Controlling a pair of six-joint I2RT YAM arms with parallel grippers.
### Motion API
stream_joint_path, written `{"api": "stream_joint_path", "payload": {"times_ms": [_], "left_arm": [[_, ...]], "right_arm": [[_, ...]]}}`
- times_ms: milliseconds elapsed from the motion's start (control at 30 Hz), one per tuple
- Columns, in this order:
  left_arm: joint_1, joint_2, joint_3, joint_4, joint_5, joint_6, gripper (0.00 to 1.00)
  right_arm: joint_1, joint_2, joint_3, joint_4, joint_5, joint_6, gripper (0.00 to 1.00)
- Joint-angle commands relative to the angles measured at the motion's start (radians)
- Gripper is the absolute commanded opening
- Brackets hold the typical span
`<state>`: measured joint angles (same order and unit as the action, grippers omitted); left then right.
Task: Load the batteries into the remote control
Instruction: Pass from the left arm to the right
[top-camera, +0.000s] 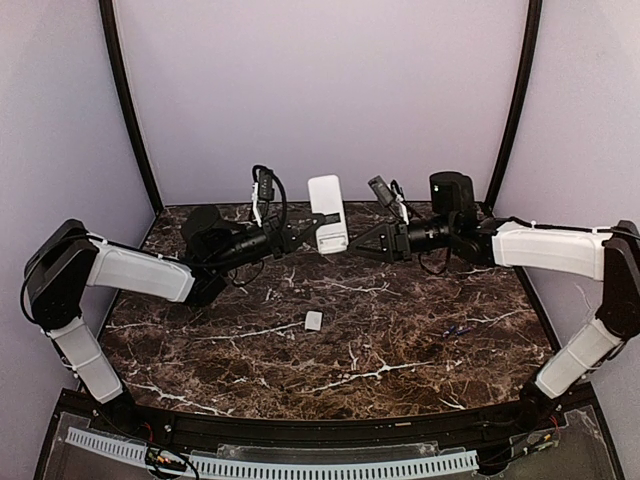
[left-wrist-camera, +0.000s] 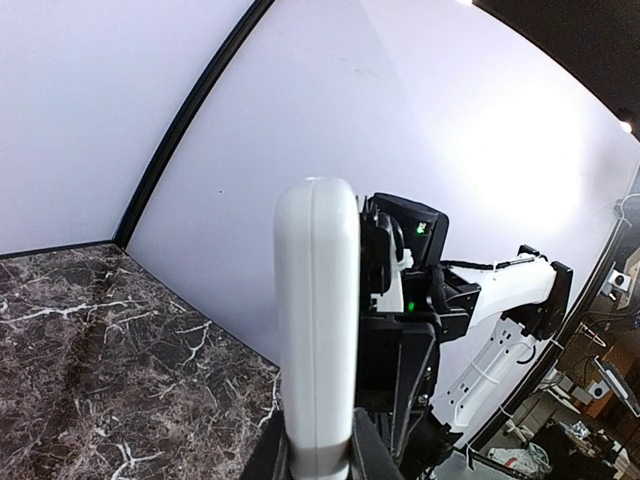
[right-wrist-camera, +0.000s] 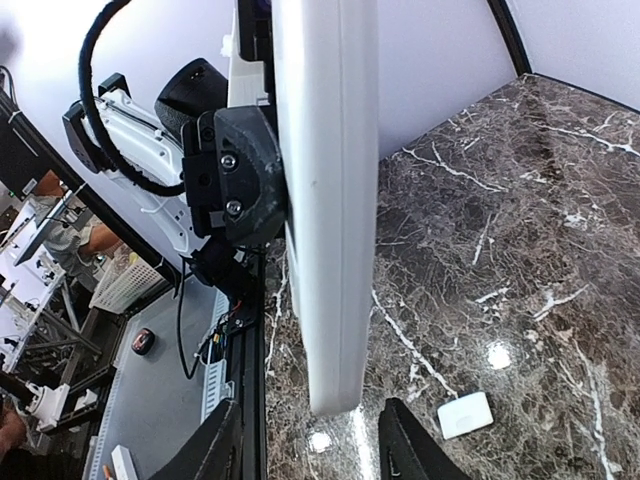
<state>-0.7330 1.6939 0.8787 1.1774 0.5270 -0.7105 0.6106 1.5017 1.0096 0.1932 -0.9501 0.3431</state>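
Top external view showed the remote control (top-camera: 327, 210) held upright above the far middle of the surface (top-camera: 400, 360), with the left tool (top-camera: 316, 228) clamped around its middle. The right tool (top-camera: 352, 243) sat just beside it, fingers apart and gripping nothing. The batteries (top-camera: 458, 328) lay well apart at the near right, and a nudge from the right tool could twist or drop the remote from its single grip around the middle.

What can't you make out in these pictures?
Remote: button face turned away in all views; whether it is loaded, too small from the top, edge-on at both wrists.
Batteries: tiny blur on the table in top view, uncountable.
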Motion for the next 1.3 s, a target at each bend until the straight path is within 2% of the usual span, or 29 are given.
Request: {"api": "stream_joint_path", "payload": {"times_ms": [0,133,300,533,567,633,667,700,800,867,1033,1167,1267], "left_arm": [[-0.017,-0.034,-0.028,0.108,-0.048,-0.026,0.0],[-0.027,-0.031,-0.035,0.128,-0.059,-0.033,0.0],[-0.031,-0.032,-0.041,0.136,-0.063,-0.031,0.0],[-0.031,-0.035,-0.055,0.145,-0.061,-0.029,0.03],[-0.03,-0.041,-0.06,0.14,-0.063,-0.025,0.05],[-0.026,-0.055,-0.066,0.113,-0.058,-0.009,0.15],[-0.024,-0.061,-0.067,0.086,-0.049,0.004,0.25],[-0.018,-0.073,-0.068,0.071,-0.045,0.009,0.29],[0.005,-0.097,-0.067,-0.01,0.009,0.015,0.52],[0.029,-0.113,-0.056,-0.079,0.057,0.023,0.58],[0.057,-0.152,0.0,-0.321,0.184,0.115,0.65],[0.057,-0.152,0.055,-0.459,0.241,0.146,0.65],[0.057,-0.134,0.095,-0.501,0.273,0.133,0.62]], "right_arm": [[0.03,0.053,0.054,0.102,0.015,0.045,0.43],[0.045,0.083,0.091,0.129,0.003,0.061,0.33],[0.05,0.103,0.111,0.142,-0.011,0.076,0.16],[0.049,0.107,0.113,0.135,-0.043,0.078,0.0],[0.049,0.104,0.114,0.127,-0.047,0.07,0.0],[0.049,0.099,0.115,0.106,-0.054,0.057,0.0],[0.048,0.096,0.116,0.091,-0.058,0.048,0.0],[0.049,0.093,0.118,0.073,-0.061,0.035,0.0],[0.048,0.082,0.12,0.026,-0.07,0.004,0.0],[0.046,0.073,0.115,-0.003,-0.077,-0.016,0.0],[0.046,0.066,0.123,-0.117,-0.12,-0.099,0.0],[0.048,0.069,0.156,-0.278,-0.14,-0.2,0.0],[0.052,0.066,0.185,-0.395,-0.129,-0.277,0.0]]}}
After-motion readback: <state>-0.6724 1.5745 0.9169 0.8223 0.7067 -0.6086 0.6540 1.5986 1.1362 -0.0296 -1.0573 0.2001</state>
